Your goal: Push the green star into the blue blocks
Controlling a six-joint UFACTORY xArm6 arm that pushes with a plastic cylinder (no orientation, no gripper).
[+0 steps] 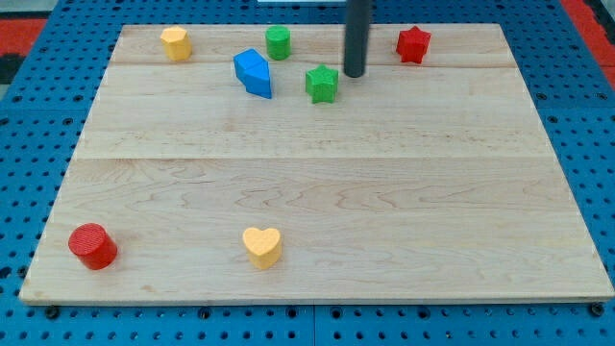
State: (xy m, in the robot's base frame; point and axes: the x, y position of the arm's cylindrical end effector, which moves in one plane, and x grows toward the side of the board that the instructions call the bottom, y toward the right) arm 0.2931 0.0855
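You are looking at a wooden board (pixel 317 192) lying on a blue pegboard table (pixel 29 115). The dark rod is coming down from the view's top, and my tip (pixel 355 74) is resting on the board near its top edge. The rod has no jaws at all, so it is holding nothing; only its lower end is meeting the surface.

The green star (pixel 323 84) is sitting just to the view's left of my tip and a little lower. The two are very near, but you cannot tell from this view if they are touching. The blue block (pixel 253 73), an angular shape, is standing further to the view's left of the green star, with a clear gap of bare wood between them. So my tip, the green star and the blue block are lying almost in one line across the board's top part.

A green cylinder (pixel 278 42) is standing just above and to the right of the blue block. A yellow block (pixel 175 42) is sitting near the top left corner, and a red star (pixel 412 44) is sitting to the view's right of the rod.

Far away at the view's bottom, a red cylinder (pixel 92 245) is staying near the left corner, and a yellow heart (pixel 261 246) is lying to its right.
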